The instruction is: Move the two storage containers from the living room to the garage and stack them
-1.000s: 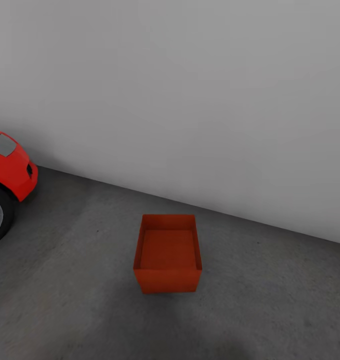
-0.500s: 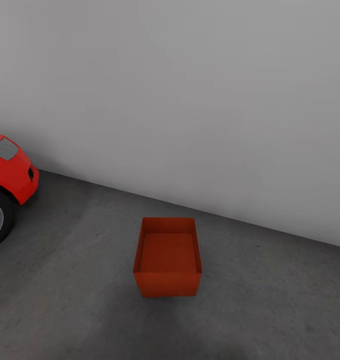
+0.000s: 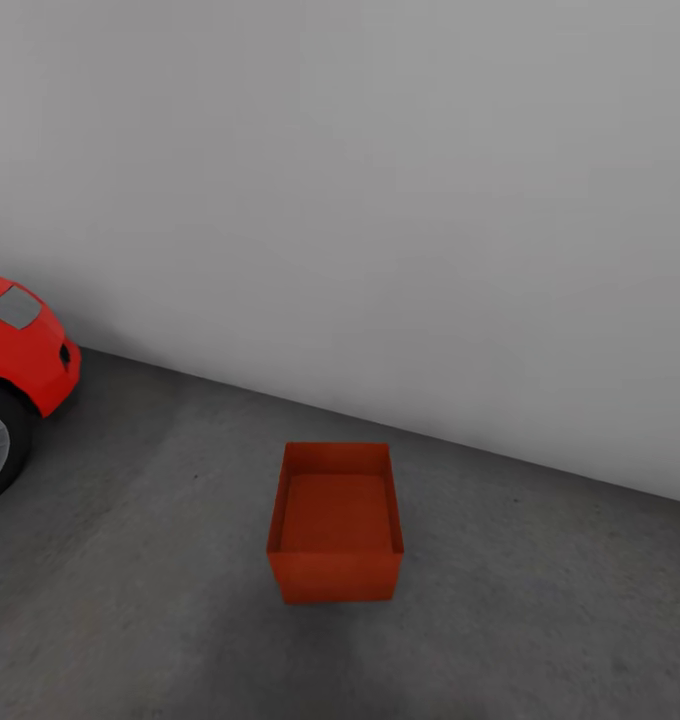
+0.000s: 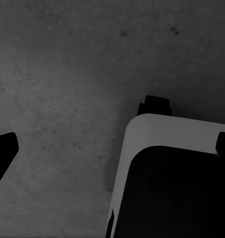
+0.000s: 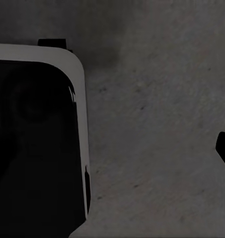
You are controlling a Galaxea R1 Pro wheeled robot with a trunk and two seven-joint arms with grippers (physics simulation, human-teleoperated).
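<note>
Head camera backed off slightly; whole scene shifted, things themselves unmoved. One storage container (image 3: 335, 523) sat upright, open side up, on garage floor (image 3: 540, 600), near wall (image 3: 380, 200), well apart from red car (image 3: 20, 360). Judgement: first placement done, second container pending. Jaw state of both grippers: cannot tell.

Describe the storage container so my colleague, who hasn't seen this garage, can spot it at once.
Start at the plain white-grey wall and look down to the dark concrete floor in front of it. To the right of the red car's nose sits the storage container, standing apart from car and wall. It is an orange-red, open-topped rectangular bin with straight walls, empty inside.
</note>
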